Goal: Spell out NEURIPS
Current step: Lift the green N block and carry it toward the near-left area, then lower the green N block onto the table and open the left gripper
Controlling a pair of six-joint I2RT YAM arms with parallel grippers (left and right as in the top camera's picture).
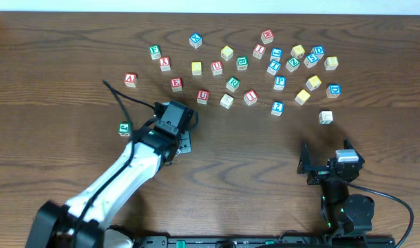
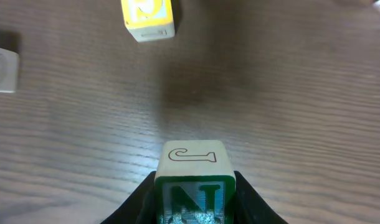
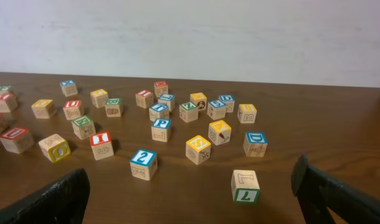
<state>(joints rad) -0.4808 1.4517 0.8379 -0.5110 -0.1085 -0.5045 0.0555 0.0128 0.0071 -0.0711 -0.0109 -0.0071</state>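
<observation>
Two fingers of the left gripper (image 2: 194, 208) pinch the square wooden green N cube (image 2: 193, 177); at five o'clock the right gripper (image 3: 190, 186) gapes wide.

N cube (image 2: 194, 190): green N on front, outlined J on top | A cube (image 1: 130, 79): red A | E cube (image 1: 176, 84): red E | U cube (image 1: 202, 96): red U | P cube (image 1: 279, 82): blue P | D cube (image 3: 255, 143): blue D | T cube (image 3: 245, 186): green T

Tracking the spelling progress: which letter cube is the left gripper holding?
The green N cube, pinched in the left gripper; all other cubes sit loose on the table.
</observation>
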